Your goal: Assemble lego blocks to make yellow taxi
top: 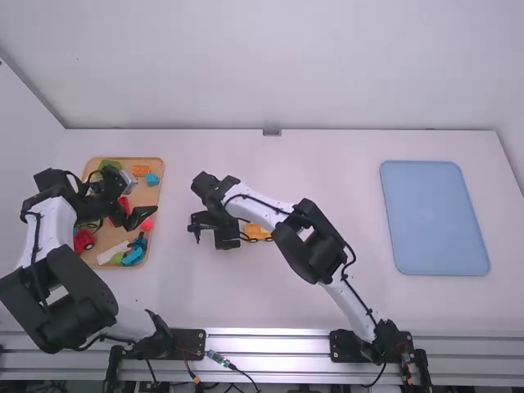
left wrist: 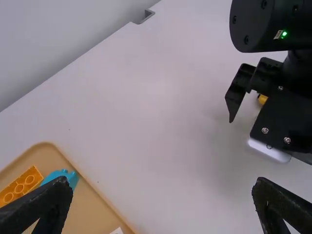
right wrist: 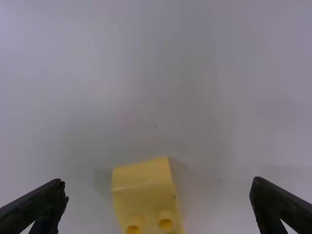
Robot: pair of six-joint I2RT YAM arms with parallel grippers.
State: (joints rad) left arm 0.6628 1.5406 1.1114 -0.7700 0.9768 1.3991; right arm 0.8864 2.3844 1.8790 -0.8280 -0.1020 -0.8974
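Observation:
My left gripper [top: 131,219] hangs over the tan tray [top: 153,246] at the left. In the left wrist view my left gripper [left wrist: 163,187] stands open with nothing held; an orange brick [left wrist: 20,186] and a blue brick [left wrist: 62,176] lie in the tray. At mid-table my right gripper [top: 214,235] is beside a yellow piece [top: 257,232], which the right arm partly covers. In the right wrist view my right gripper [right wrist: 159,187] is wide open, and the yellow piece [right wrist: 146,192] with two round studs lies on the table, untouched, between the fingers' lines.
Red [top: 84,239], green [top: 109,164] and blue [top: 134,254] pieces are in the tray with a whitish one [top: 111,253]. A blue mat [top: 434,217] lies at the right. The right arm spans the middle of the table.

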